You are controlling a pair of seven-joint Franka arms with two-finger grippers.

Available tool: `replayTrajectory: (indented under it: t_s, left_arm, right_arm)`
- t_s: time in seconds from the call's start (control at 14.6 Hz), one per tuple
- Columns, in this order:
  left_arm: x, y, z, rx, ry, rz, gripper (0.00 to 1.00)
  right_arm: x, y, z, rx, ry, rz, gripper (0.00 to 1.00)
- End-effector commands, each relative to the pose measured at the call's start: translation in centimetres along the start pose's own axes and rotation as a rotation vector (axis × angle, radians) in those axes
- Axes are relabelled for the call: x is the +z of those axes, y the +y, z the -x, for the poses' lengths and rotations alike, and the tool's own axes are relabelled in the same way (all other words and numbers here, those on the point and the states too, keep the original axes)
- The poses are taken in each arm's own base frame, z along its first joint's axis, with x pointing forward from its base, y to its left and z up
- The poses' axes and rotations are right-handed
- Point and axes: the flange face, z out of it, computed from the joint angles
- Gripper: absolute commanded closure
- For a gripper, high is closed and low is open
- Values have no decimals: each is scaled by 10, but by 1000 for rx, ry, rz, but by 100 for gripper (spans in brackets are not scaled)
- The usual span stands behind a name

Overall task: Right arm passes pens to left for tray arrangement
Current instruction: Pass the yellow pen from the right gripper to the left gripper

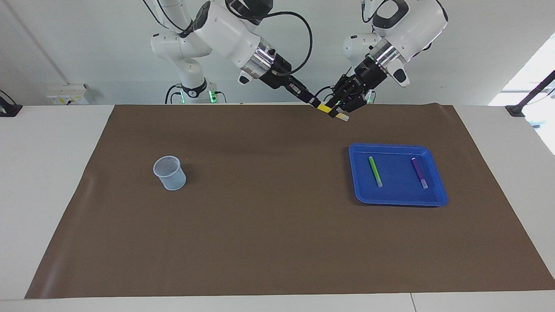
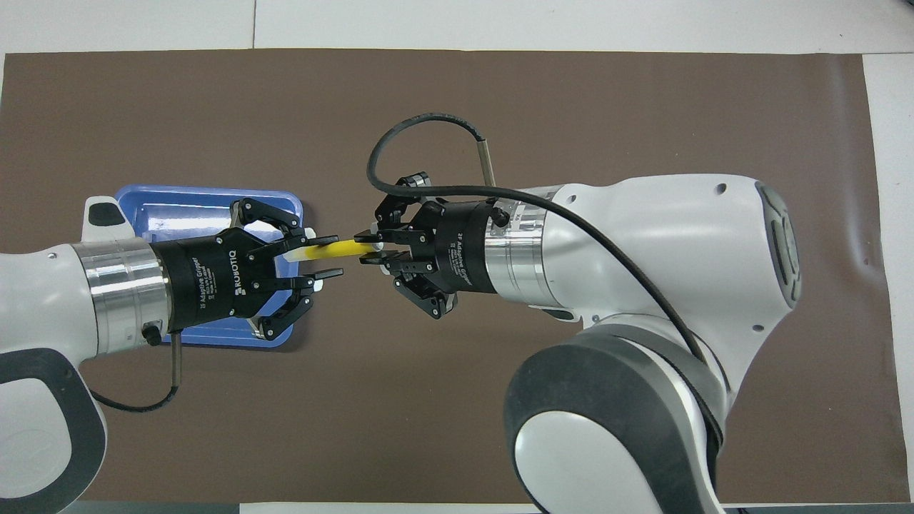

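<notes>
Three pens: green pen (image 1: 375,171) and purple pen (image 1: 419,172) lying apart in one blue tray (image 1: 398,198); yellow pen (image 2: 335,248) in midair, gripped by right gripper (image 2: 365,251), left gripper (image 2: 325,255) closing on it, over brown mat (image 1: 269,225); one empty cup (image 1: 169,173) toward the right arm's end

Three pens (image 1: 375,170), one tray (image 1: 436,198), one cup (image 1: 170,173), two arms (image 1: 225,30).

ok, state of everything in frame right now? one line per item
right gripper: shut on yellow pen, up over the mat
left gripper: fingers closing around the yellow pen's pale end, over the mat beside the tray
yellow pen: in the air, gripped by the right gripper only
green pen: lying flat in blue tray
purple pen: lying flat in blue tray
blue tray: on mat, two pens in it
cup: upright, looks empty
</notes>
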Motion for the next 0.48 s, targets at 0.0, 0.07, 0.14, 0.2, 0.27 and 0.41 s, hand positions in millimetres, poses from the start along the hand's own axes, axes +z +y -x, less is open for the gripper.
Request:
replayTrajectory:
  t_s: [0.0, 0.07, 0.14, 0.2, 0.27, 0.41]
  left_arm:
    - [-2, -10, -2, 4, 28, 12, 100]
    - [-3, -10, -3, 5, 28, 11, 100]
    - [-4, -9, -4, 3, 29, 13, 100]
    - [-4, -9, -5, 0, 29, 14, 100]
    - [-4, -8, -5, -1, 29, 17, 100]
    - [-6, -6, -8, -6, 31, 22, 100]
  right_arm:
    - [1, -1, 3, -1, 7, -5, 100]
    - [1, -1, 3, -1, 6, -4, 100]
    - [1, -1, 3, -6, 9, -2, 100]
    - [2, -1, 3, -8, 13, 4, 100]
    - [3, 0, 2, -12, 17, 10, 100]
    - [1, 0, 2, -43, 44, 13, 3]
